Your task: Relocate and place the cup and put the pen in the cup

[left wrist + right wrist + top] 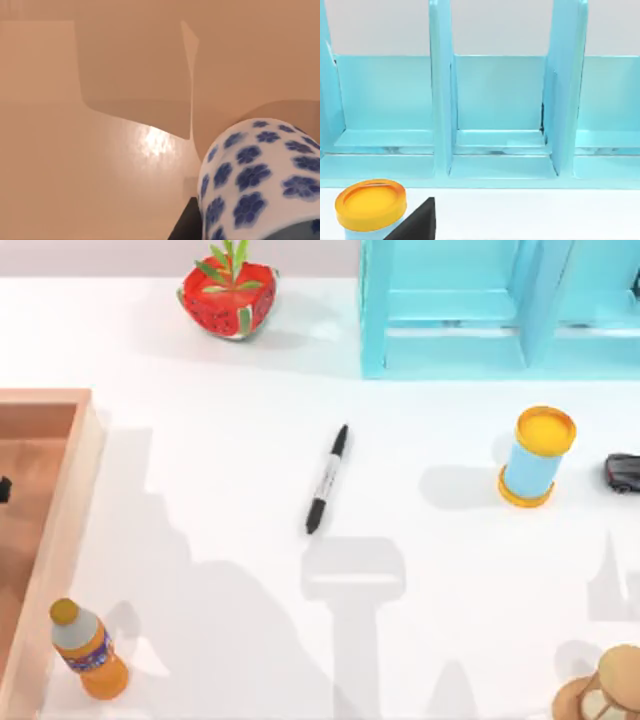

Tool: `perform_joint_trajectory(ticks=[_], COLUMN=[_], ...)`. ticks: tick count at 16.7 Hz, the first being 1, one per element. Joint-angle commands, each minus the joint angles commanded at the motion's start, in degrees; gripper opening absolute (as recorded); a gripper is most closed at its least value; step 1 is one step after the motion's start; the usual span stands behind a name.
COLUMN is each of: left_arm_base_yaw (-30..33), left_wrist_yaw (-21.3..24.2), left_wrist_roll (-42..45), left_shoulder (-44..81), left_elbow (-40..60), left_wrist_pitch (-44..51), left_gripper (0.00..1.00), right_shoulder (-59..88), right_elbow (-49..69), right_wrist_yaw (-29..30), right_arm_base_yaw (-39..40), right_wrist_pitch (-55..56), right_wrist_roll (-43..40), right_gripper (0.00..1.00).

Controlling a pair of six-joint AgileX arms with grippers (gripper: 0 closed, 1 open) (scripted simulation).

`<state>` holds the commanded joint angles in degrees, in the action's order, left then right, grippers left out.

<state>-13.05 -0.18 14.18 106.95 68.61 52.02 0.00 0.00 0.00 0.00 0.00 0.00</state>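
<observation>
Cup: close under our left wrist camera over a wooden surface, finger state untold; pen: flat mid-table; risk we judge: cup slips or tips on relocation if the grasp is shallow.

White table. Far edge, left of centre: red watermelon-patterned pot with green leafy plant. Far right: light-blue open shelf rack with upright dividers. Right side: light-blue cylinder with yellow-orange top and base, upright; small dark toy car just beside, at right edge. Left edge: wooden tray with raised rim. Near left: orange plastic bottle by tray. Near right corner: tan round object, partly cut off.
</observation>
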Motion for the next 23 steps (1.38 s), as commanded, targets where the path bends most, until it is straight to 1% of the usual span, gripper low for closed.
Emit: perform_joint_trajectory(ticks=[2,3,12,14,17,19,23], left_arm_base_yaw=[0.0,0.0,0.1,0.0,0.7,2.4,9.1], left_wrist_yaw=[0.0,0.0,0.0,-0.1,-0.4,-0.6,-0.6], left_wrist_roll=[0.0,0.0,0.0,-1.3,-5.5,-9.2,-16.8], left_shoulder=[0.0,0.0,-0.1,-0.1,-0.6,-1.4,-2.7], left_elbow=[0.0,0.0,0.1,1.7,6.6,10.7,18.7], left_wrist_pitch=[0.0,0.0,0.0,0.3,2.0,4.4,12.9], left_gripper=[0.02,0.00,0.00,0.00,0.00,0.00,0.00], right_shoulder=[0.0,0.0,0.0,0.0,0.0,0.0,0.0], right_elbow=[0.0,0.0,0.0,0.0,0.0,0.0,0.0], right_wrist_yaw=[0.0,0.0,0.0,0.0,0.0,0.0,0.0], right_arm_base_yaw=[0.0,0.0,0.0,0.0,0.0,0.0,0.0], right_wrist_pitch=[0.0,0.0,0.0,0.0,0.0,0.0,0.0], right_wrist_roll=[0.0,0.0,0.0,0.0,0.0,0.0,0.0], right_gripper=[1.00,1.00,1.00,1.00,1.00,1.00,1.00])
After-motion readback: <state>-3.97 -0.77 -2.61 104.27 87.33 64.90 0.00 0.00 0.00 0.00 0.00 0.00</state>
